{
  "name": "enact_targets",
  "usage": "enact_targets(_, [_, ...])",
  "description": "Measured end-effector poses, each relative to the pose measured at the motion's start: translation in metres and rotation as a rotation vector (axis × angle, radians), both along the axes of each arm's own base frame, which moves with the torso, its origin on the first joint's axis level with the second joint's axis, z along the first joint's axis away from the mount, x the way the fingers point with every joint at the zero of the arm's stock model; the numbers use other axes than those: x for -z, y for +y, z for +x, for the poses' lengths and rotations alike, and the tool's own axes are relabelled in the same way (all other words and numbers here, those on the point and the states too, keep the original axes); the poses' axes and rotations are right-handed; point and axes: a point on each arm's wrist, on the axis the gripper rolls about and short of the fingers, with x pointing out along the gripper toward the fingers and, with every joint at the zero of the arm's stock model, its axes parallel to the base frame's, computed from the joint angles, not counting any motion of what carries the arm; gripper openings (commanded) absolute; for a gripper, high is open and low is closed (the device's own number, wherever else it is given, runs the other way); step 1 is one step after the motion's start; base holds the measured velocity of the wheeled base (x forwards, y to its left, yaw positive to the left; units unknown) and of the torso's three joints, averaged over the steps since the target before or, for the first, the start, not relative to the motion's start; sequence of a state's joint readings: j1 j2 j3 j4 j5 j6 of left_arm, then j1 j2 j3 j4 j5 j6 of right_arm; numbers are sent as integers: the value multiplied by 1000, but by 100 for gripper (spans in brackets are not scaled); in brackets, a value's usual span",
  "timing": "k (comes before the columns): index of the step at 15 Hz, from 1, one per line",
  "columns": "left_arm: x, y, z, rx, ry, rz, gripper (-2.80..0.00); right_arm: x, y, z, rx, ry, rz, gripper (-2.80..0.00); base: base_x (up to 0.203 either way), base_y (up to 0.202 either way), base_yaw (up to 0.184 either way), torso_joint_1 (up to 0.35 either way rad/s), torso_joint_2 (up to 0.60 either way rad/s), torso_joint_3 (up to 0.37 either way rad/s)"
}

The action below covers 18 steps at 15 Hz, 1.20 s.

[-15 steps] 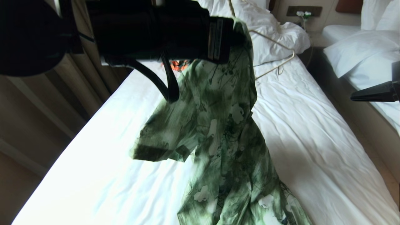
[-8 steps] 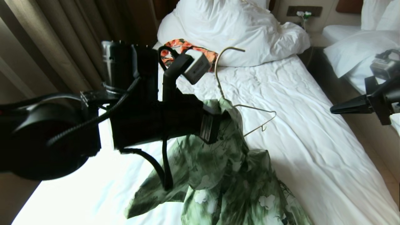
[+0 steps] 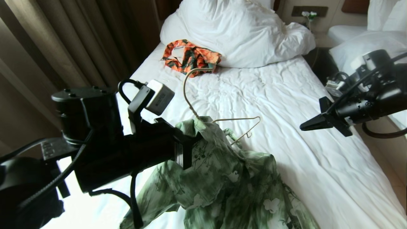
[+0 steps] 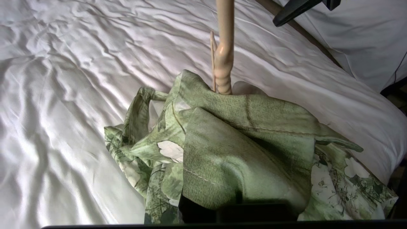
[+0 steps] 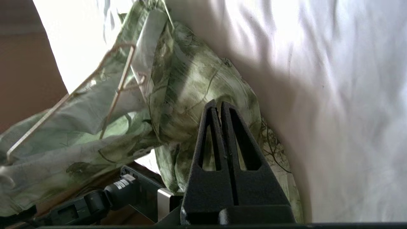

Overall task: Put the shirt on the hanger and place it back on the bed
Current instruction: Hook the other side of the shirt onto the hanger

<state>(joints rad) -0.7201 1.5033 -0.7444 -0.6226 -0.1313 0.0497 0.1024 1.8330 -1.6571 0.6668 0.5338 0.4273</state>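
Note:
The green-and-white flowered shirt (image 3: pixel 229 178) lies bunched on the bed (image 3: pixel 302 178), its collar end lifted. My left gripper (image 3: pixel 193 141) is shut on that collar, with its fingers buried under the cloth (image 4: pixel 248 136). The cream hanger (image 3: pixel 237 120) sits inside the shirt. Its neck (image 4: pixel 224 57) rises out of the collar, and one shoulder pokes out to the right above the sheet. My right gripper (image 3: pixel 304 127) hovers to the right of the shirt, shut and empty, its tip (image 5: pixel 219 105) pointing at the shirt (image 5: pixel 190 82). The hanger wire (image 5: pixel 117 92) shows through the cloth.
An orange-and-dark-green garment (image 3: pixel 190 57) lies near the head of the bed, beside the bulky white duvet (image 3: pixel 241 31). Brown curtains (image 3: pixel 63 41) hang along the left side. A second white bed (image 3: pixel 365 41) stands across a narrow aisle on the right.
My left arm has come down from high in front of the camera, lowering shirt and hanger so the cloth piles up on the sheet. The right gripper has moved in from the right edge.

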Motion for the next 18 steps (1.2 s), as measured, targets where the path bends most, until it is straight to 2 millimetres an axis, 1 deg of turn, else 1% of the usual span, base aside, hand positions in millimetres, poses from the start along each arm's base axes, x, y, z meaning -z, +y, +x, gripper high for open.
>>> enact_targets(2, [7,10,-7,-15,29,0,-280,1,11,20,-13,1,8,-280,0,0,0,0,0,0])
enact_targets(4, [9,20,-8,-44,38,0,-280,5,24,38,-32,16,4,-280,0,0,0,0,0,0])
enact_targets(6, [12,31,-7,-80,44,2,-280,17,46,54,-73,21,-6,-280,0,0,0,0,0,0])
enact_targets(8, [11,38,-10,-99,39,-4,-280,29,70,64,-125,8,-7,-280,0,0,0,0,0,0])
enact_targets(9, [12,40,-12,-101,40,-4,-280,35,81,67,-150,4,-8,0,0,0,0,0,0,0])
enact_targets(13, [12,46,-18,-109,36,-9,-280,52,112,75,-210,-21,-1,0,0,0,0,0,0,0])
enact_targets(18, [13,50,-22,-113,44,-18,-280,78,141,78,-229,6,-54,0,0,0,0,0,0,0])
